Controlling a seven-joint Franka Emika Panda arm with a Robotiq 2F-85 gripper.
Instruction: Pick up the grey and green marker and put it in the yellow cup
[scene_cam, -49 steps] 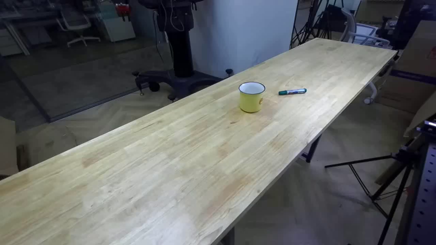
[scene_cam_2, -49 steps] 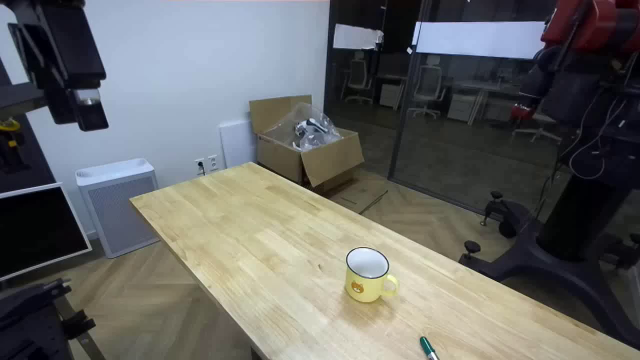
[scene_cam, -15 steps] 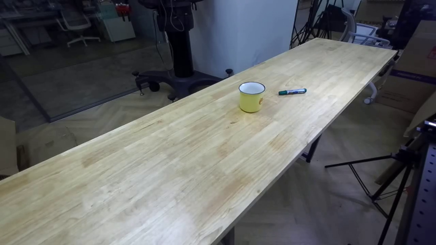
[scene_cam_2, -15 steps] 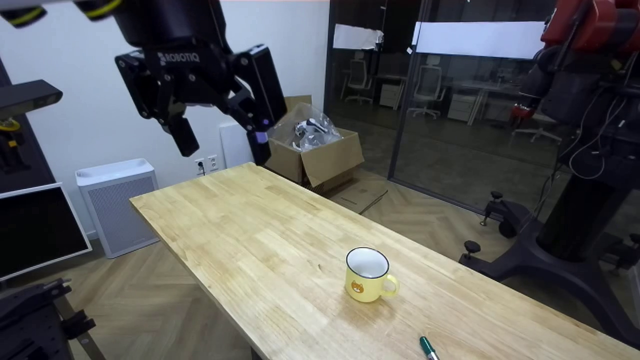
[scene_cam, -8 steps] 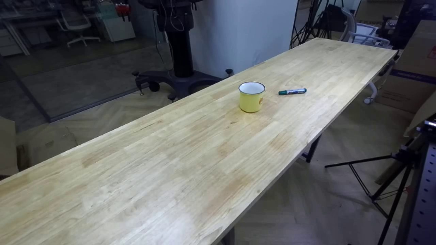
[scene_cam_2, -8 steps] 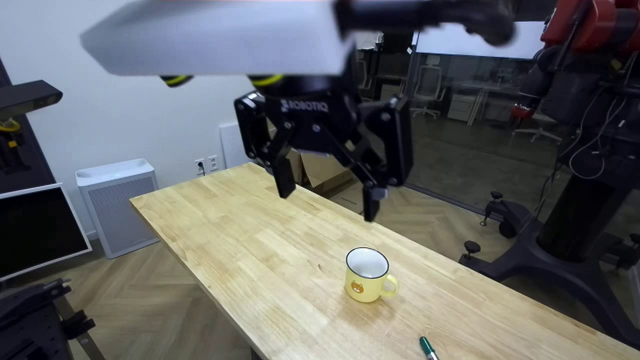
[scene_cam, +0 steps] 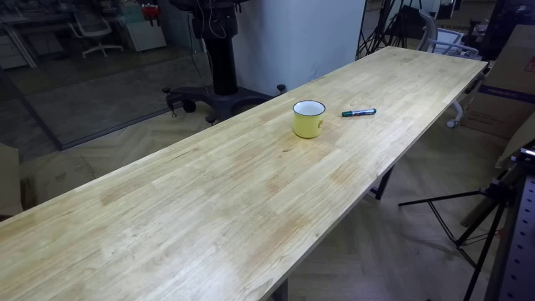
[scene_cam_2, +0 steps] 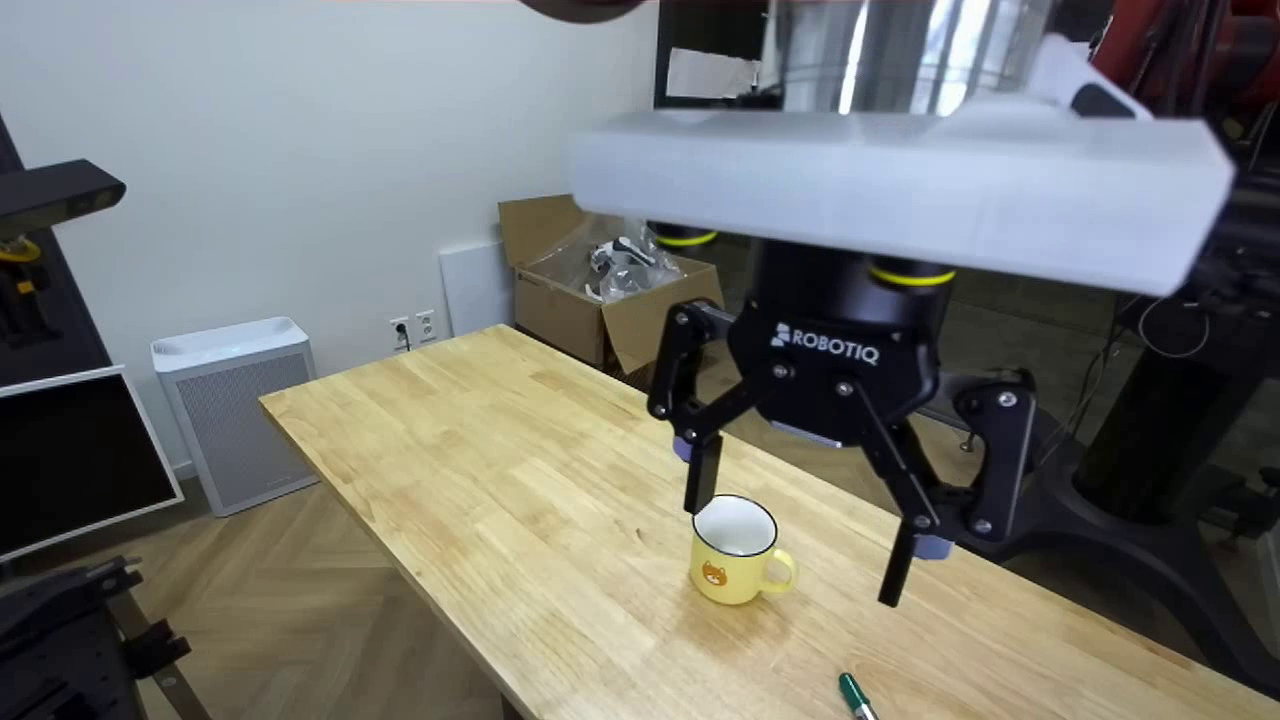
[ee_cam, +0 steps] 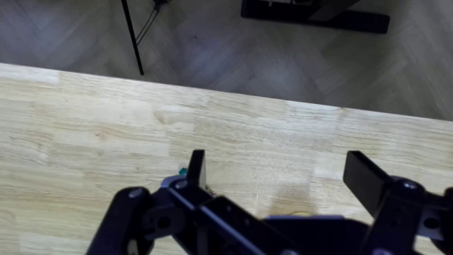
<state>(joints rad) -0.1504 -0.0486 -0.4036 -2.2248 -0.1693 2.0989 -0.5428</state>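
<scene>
The green and grey marker lies flat on the table beside the cup; an exterior view cuts it off at the bottom edge. In the wrist view the marker's green end shows behind the left finger, which hides most of it. The yellow cup stands upright, pale inside; its handle and bear print show in an exterior view. In the wrist view only a sliver of the cup shows above the gripper body. My gripper is wide open and empty, above the table; it also shows in the wrist view.
The long wooden table has its edge in the wrist view. A black wheeled stand is beyond the table's long side. A tripod stands off the opposite side. An open cardboard box is past the table's end.
My gripper has come in from the upper left of an exterior view, moved right and lower, and stayed open. A small dark shape appears at an exterior view's top edge. Marker and cup have not moved.
</scene>
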